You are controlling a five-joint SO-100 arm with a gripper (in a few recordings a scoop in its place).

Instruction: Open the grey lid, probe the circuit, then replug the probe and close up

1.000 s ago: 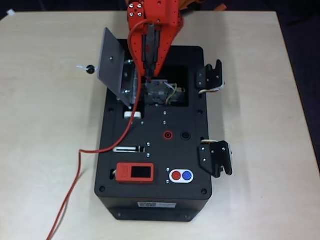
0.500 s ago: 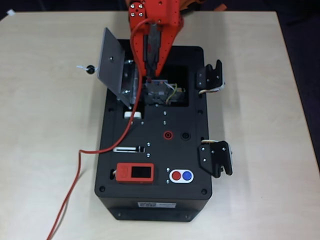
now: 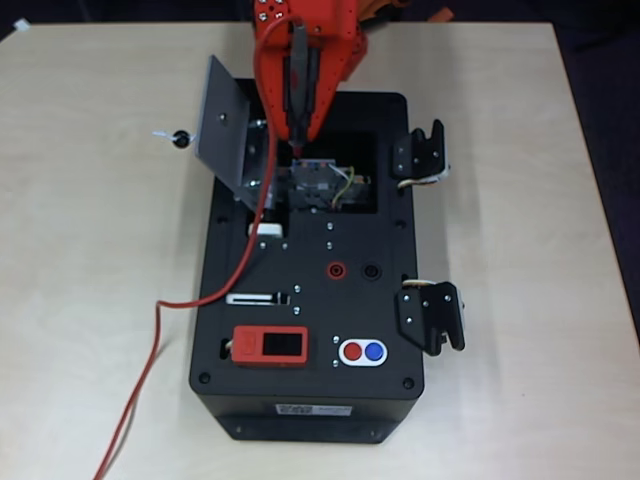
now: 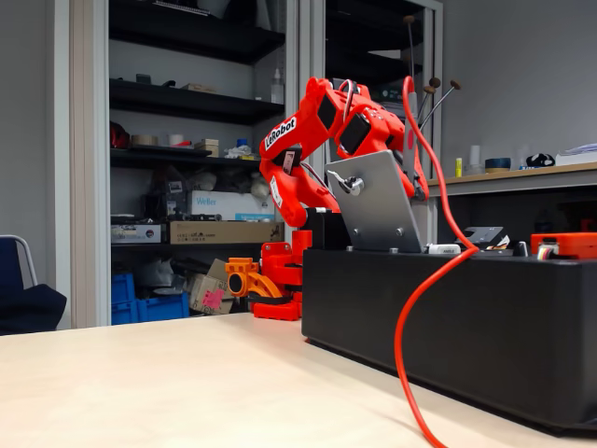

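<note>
In the overhead view, the probe [image 3: 299, 85] is gripped by the closed red hand [image 3: 300, 128] at upper centre, above the circuit [image 3: 322, 185]; the grey lid [image 3: 228, 135] is propped open.

Red arm [image 4: 317, 121] bends down over black box [image 4: 448, 327] on pale table [image 4: 140, 383]. Grey lid [image 4: 378, 210] stands open, tilted, knob facing camera. Red wire [image 4: 420, 308] loops from near the arm's end down past box front. Shelves behind.
</note>
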